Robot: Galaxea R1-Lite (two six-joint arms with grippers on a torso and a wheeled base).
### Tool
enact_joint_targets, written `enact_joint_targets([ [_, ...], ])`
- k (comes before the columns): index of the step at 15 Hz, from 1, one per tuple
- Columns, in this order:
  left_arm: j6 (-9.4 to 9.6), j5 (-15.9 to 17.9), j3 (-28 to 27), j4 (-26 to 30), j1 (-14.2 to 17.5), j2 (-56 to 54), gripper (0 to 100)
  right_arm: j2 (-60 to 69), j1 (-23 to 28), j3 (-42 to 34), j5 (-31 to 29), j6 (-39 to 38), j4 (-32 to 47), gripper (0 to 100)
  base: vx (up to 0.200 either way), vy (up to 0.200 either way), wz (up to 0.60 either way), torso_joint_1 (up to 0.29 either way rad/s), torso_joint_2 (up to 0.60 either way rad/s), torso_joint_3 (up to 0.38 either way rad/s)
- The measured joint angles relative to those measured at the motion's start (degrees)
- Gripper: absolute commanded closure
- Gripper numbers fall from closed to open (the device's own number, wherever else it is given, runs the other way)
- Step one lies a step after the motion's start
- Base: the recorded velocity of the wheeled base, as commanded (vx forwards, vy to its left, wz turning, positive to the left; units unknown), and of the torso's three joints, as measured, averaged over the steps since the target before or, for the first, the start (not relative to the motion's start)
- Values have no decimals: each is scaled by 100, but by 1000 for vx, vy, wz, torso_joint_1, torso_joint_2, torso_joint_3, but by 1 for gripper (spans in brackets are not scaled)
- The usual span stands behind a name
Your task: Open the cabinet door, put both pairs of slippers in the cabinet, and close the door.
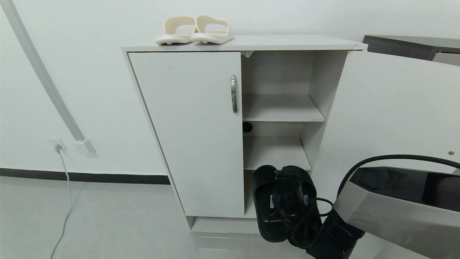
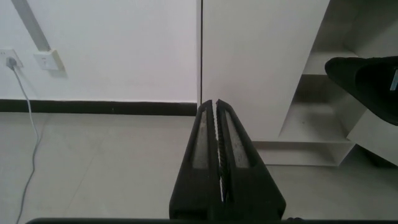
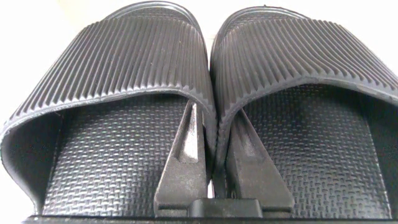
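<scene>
My right gripper (image 3: 214, 168) was clamped on the black slippers (image 3: 124, 74), one finger inside each, pinching their inner walls together. I held the pair low before the cabinet (image 1: 287, 43), at the mouth of its bottom compartment; I could not tell whether the toes were inside. The right door (image 1: 388, 108) stood open and the left door (image 1: 187, 133) was closed, hiding that half. The white slippers (image 1: 194, 30) sat side by side on the cabinet's top. A small dark round spot (image 1: 247, 126) under the upper shelf (image 1: 282, 108) was unclear. My left gripper (image 2: 217, 143) was pressed closed on nothing, out over the floor.
</scene>
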State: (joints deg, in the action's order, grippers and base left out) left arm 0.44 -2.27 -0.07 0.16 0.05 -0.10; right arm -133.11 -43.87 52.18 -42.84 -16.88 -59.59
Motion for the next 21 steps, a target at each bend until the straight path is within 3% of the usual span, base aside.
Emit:
enact_joint_targets([
  [8,0,0,-2,9,0,2,100,-21,13,-2,-13,-6,-134,100,0,0,0,2,1,-187],
  [14,-6,-5,2,-5,2,2,100,-258,204,-257,-18,989,-2104,100,0,0,0,2,1,-30],
  [21,-6,-2,0,-6,2,2,100,-479,267,-276,-13,1040,-2165,100,0,0,0,0,0,0],
])
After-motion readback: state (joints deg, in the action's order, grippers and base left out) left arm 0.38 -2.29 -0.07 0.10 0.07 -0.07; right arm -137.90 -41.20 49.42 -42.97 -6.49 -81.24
